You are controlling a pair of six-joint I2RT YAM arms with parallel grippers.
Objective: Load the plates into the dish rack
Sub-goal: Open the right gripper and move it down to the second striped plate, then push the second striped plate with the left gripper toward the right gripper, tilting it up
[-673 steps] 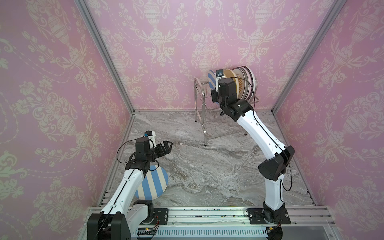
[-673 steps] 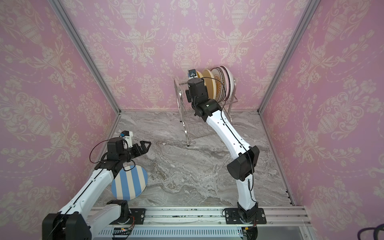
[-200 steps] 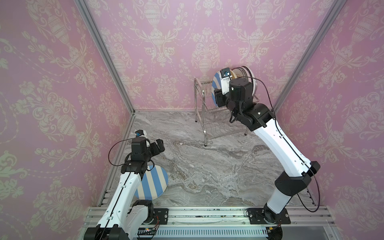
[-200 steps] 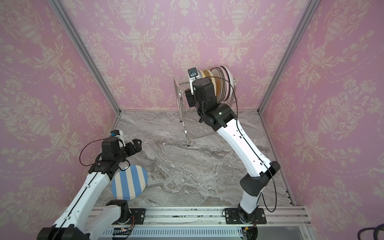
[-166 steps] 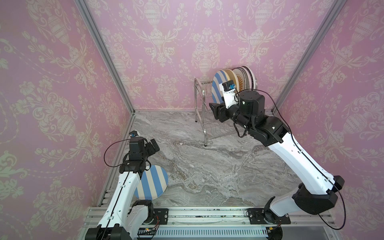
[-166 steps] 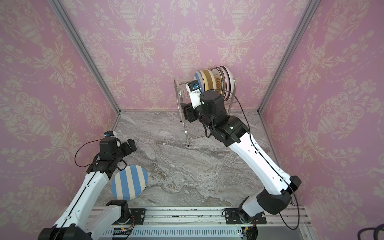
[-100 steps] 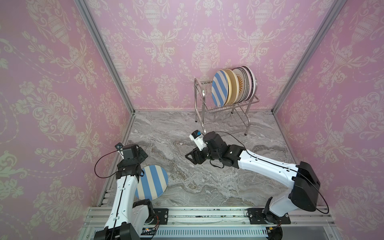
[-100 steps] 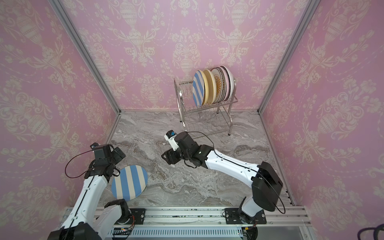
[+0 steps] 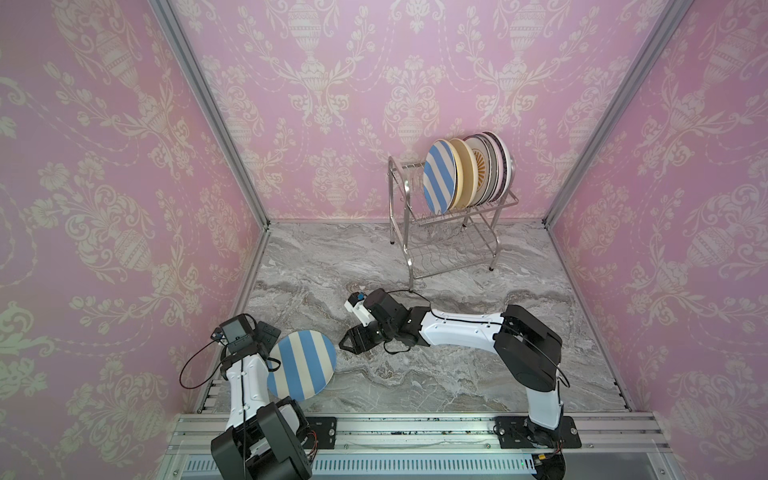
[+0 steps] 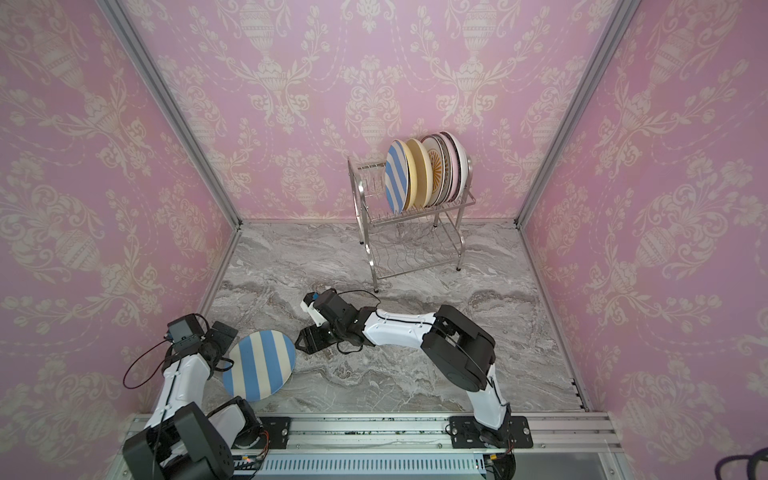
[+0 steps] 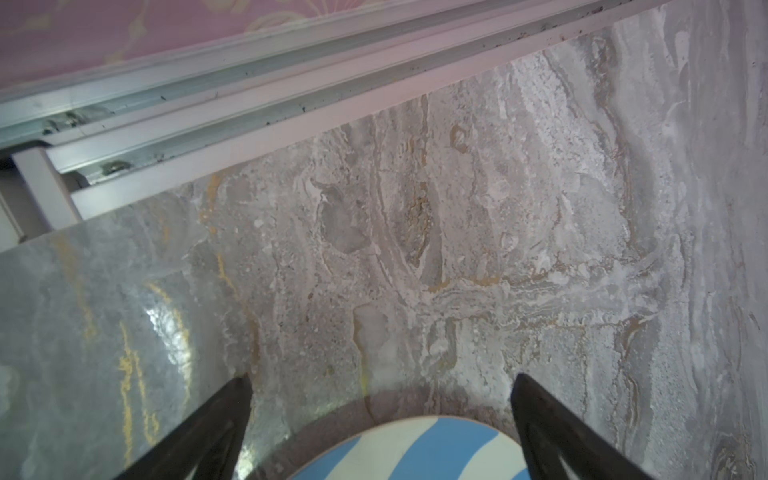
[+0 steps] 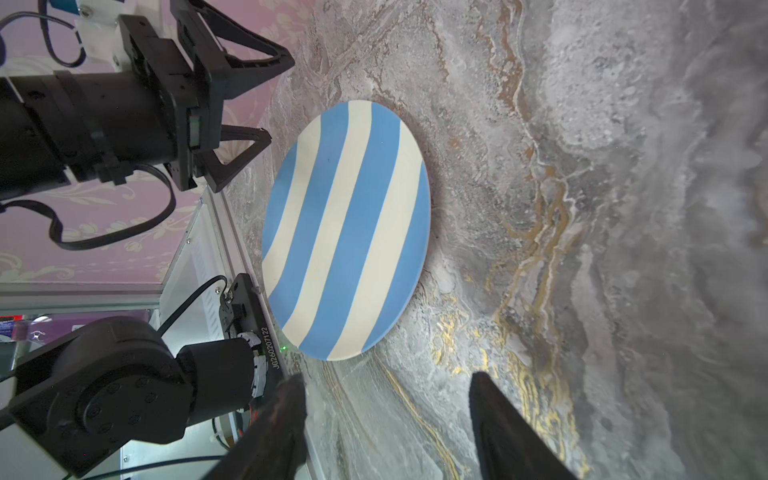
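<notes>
Grey marble tabletop (image 9: pixel 457 374), pink papered walls. At back, dish rack (image 9: pixel 400 195): plates (image 9: pixel 440 176) upright in upper slots, so packed close. One striped plate (image 9: pixel 301 365) flat, front-left. Left hand (image 9: pixel 270 332) and right hand (image 9: pixel 347 341) apart, empty, beside opposite rims, probably for tipping the flat plate up before grip.

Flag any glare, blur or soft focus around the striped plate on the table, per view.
Right wrist: striped plate sharp, soft shadow along its rim, right end effector out of focus. Left wrist: plate rim soft, white glare patch on glossy surface beside it. Both top views: even light, plate crisp, no glare.
</notes>
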